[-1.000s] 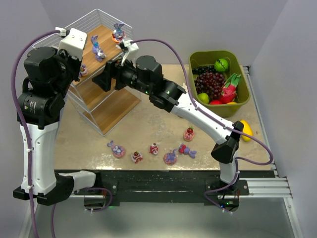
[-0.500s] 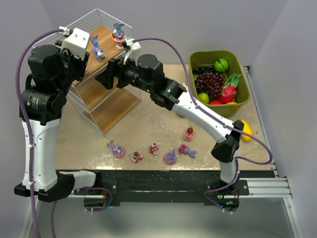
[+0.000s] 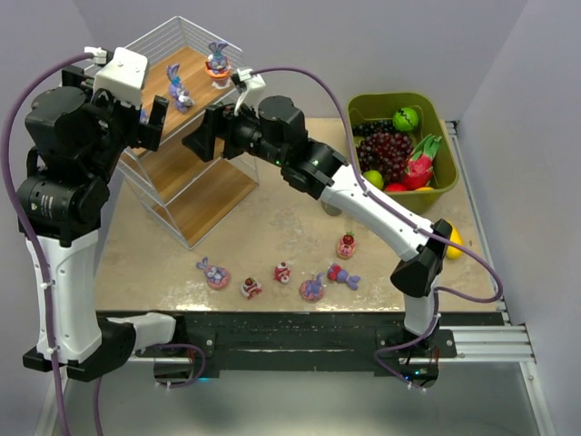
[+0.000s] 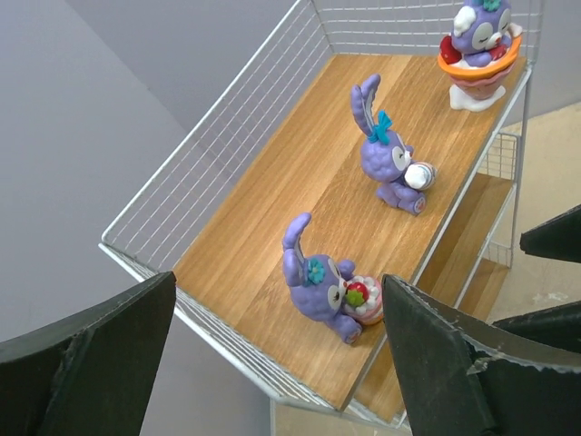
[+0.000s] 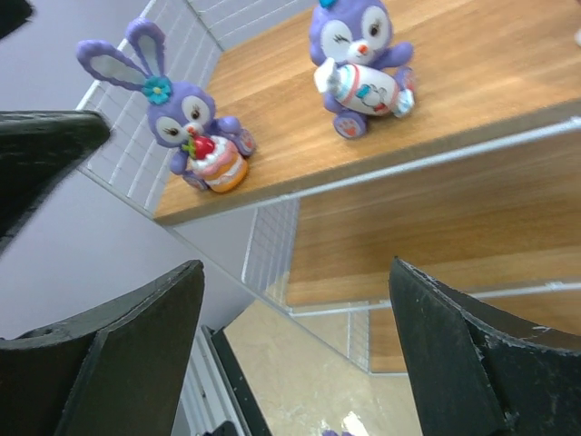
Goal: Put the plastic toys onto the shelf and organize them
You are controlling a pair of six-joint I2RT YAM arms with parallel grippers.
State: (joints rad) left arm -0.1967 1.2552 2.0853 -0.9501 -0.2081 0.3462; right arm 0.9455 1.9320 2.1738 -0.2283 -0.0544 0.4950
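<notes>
The shelf [image 3: 201,207] stands at the table's back left. Three purple bunnies sit on its top board [image 4: 300,182]: one with a cake [image 4: 325,291], one in the middle [image 4: 390,159], and one in an orange cup [image 4: 479,41]. My left gripper [image 4: 277,286] hovers open just above the cake bunny, not touching it. My right gripper [image 5: 295,268] is open and empty in front of the shelf, and its view shows the cake bunny [image 5: 195,136] and the middle bunny [image 5: 359,59]. Several plastic toys [image 3: 282,272] lie along the table's near edge.
An olive-green bin [image 3: 445,186] holding grapes [image 3: 388,150] and other fake fruits stands at the back right. A yellow lemon [image 3: 451,238] lies beside it, close to the right arm's elbow. Both grippers [image 3: 150,118] [image 3: 204,136] are near each other at the shelf's top.
My left gripper has opened wide and let go of the cake bunny, which now rests on the top board. The right gripper has shifted slightly sideways and opened a little more.
</notes>
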